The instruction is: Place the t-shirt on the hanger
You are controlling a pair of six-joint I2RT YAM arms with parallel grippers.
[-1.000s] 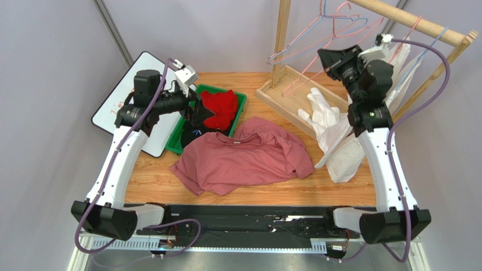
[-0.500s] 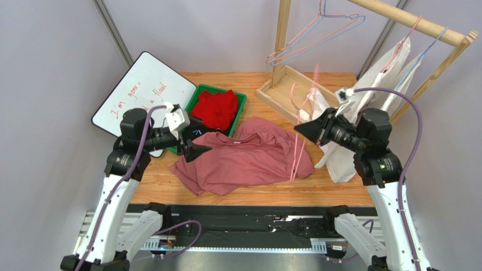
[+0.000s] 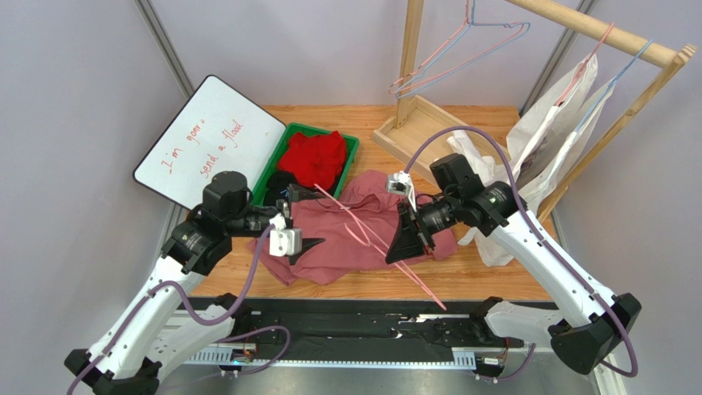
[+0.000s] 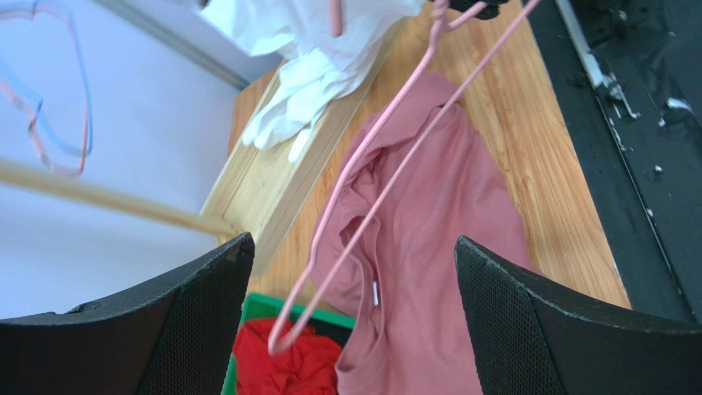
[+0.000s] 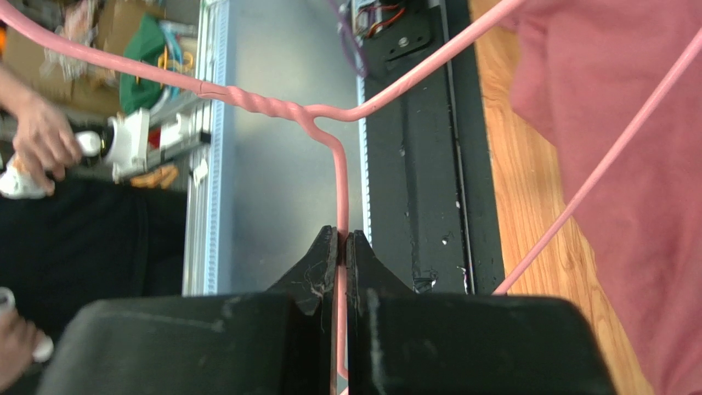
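The right gripper [image 5: 341,240] was clamped tight on the hook stem of the hanger [image 5: 338,181], just short of the twisted neck. I judge this let it carry the frame by its stiffest part and left both shoulders free to enter the cloth. Ahead of that gripper the wire triangle reached out, tilted, above the t-shirt [image 3: 338,251], which lay crumpled on the worktop [image 3: 222,276] beneath and beyond its fingers. The left gripper [image 4: 350,243] hung over the shirt with its jaws wide apart, holding nothing. The collar lay ahead of it, framed between the fingers, but it was probably about to close on the hanger's end.
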